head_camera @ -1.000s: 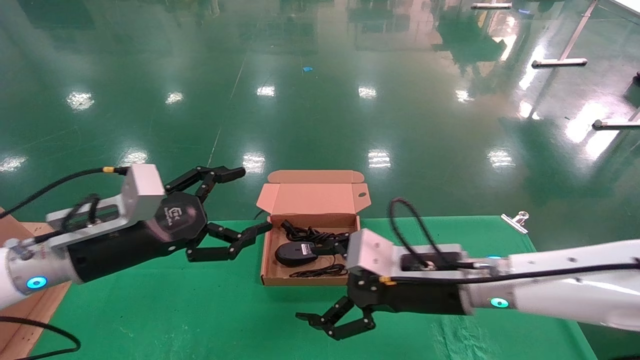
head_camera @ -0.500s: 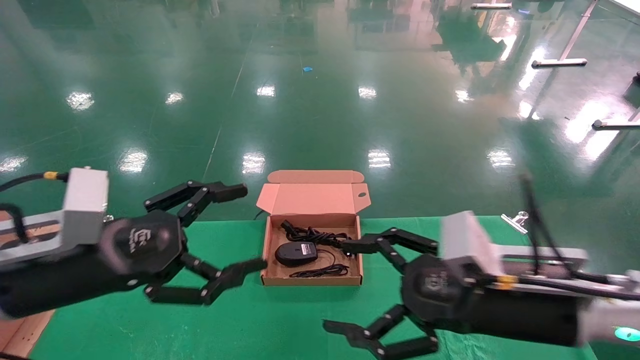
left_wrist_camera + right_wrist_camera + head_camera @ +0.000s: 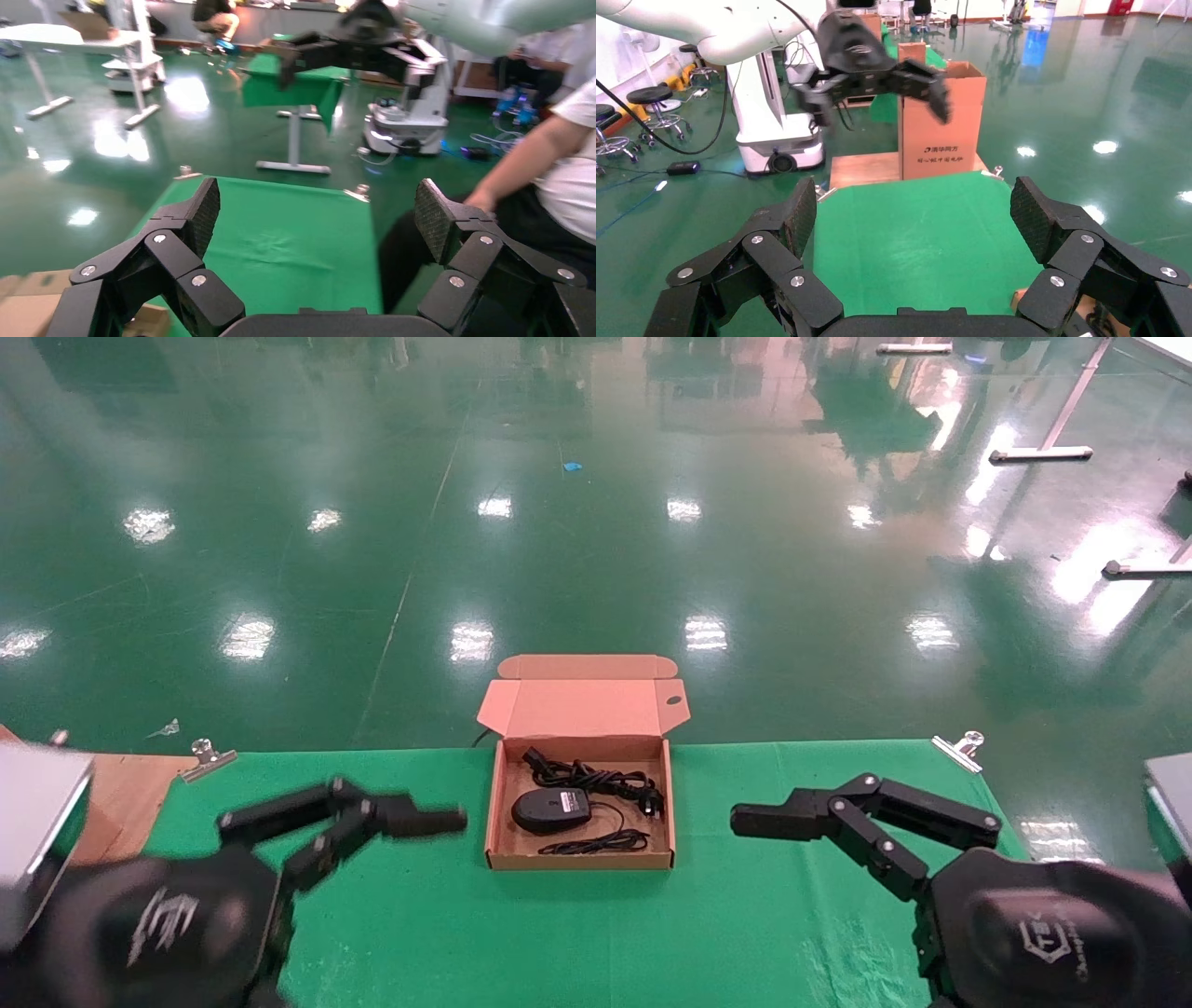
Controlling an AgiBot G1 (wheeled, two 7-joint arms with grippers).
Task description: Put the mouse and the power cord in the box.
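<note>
The box point(image 3: 498, 822) lies open at the middle back of the green table, lid flap up. The black mouse point(image 3: 549, 809) rests in it, its thin cable looped at the front. The power cord point(image 3: 596, 775) is bundled behind the mouse, inside the box. My left gripper point(image 3: 316, 210) is open and empty, low at the near left; one of its fingers point(image 3: 410, 821) points toward the box, well short of it. My right gripper point(image 3: 912, 210) is open and empty at the near right, and its finger point(image 3: 792, 820) is apart from the box.
Metal clips point(image 3: 207, 758) point(image 3: 959, 747) hold the green cloth at the back corners. A wooden board point(image 3: 121, 794) lies left of the table. A larger printed brown carton point(image 3: 940, 123) stands there too. A person's arm point(image 3: 541, 151) is beside the table.
Both arms have pulled back from the box toward the near edge, left to the near left, right to the near right. The right gripper has turned a little. The box's contents have not moved.
</note>
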